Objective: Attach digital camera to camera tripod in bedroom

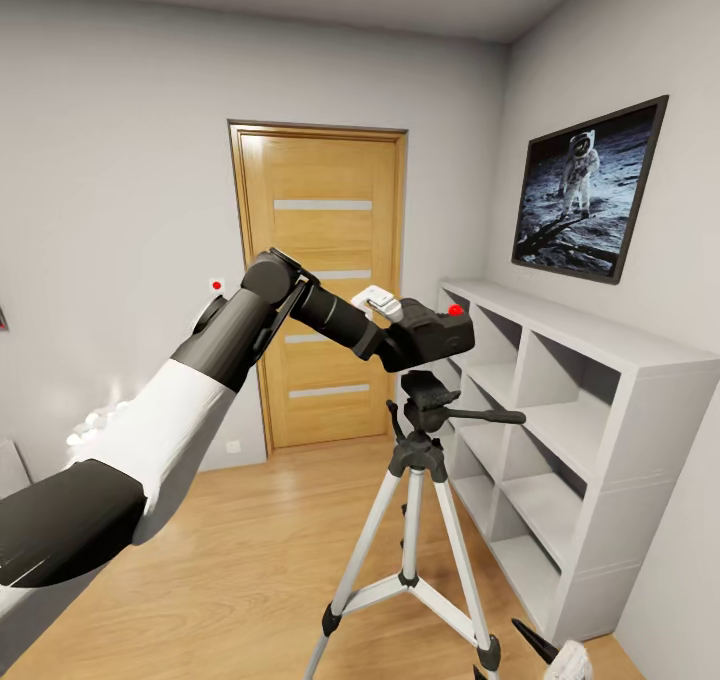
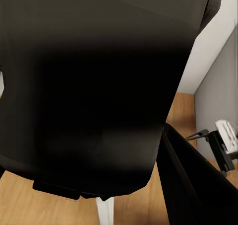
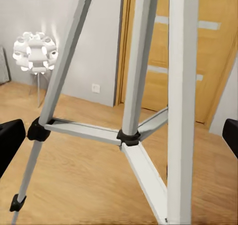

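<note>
Head view, bedroom: the left gripper clasped the digital camera, red dot uppermost, just above the dark head of the camera tripod, which stood before the oak door and beside the white cube shelf. The mounting step looked under way; the next move would call for lowering the camera squarely onto the head. The right gripper, its fingertips spread wide, faced the tripod's silver legs, grasping nothing
</note>
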### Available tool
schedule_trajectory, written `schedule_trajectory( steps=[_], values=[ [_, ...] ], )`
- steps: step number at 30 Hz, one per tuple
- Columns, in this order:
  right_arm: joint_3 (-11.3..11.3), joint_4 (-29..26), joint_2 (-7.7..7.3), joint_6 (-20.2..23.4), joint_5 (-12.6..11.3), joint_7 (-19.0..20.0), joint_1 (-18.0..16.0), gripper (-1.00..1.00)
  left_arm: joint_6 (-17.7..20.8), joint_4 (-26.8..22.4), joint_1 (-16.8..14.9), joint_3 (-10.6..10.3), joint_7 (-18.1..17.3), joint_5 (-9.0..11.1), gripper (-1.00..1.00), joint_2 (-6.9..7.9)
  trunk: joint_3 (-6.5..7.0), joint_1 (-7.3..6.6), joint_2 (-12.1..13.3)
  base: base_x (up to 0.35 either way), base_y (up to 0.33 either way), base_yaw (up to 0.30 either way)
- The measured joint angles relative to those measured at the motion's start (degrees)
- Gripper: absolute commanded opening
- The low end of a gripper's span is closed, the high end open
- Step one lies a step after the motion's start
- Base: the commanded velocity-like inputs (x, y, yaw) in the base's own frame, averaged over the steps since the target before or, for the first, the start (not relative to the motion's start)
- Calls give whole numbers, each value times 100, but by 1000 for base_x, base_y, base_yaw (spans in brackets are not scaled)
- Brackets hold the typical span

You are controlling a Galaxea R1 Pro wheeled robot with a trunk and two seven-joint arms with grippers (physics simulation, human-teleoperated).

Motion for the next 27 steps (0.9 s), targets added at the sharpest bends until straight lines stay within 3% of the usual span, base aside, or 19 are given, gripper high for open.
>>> schedule_trajectory(
  steps=[8,20,27],
  values=[
    [-6,-671,22,650,0,2,0,100,0,3,0,-5,-5,-7,-100,-55,0,0,0,0,0,0],
    [-5,-1092,156,1197,1,-26,-1,100,0,9,1,-7,1,-7,-100,-51,0,0,0,0,0,0],
    [-1,-1128,367,1321,11,-64,-131,100,0,9,0,-11,9,-7,-100,-48,0,0,0,0,0,0]
  ],
)
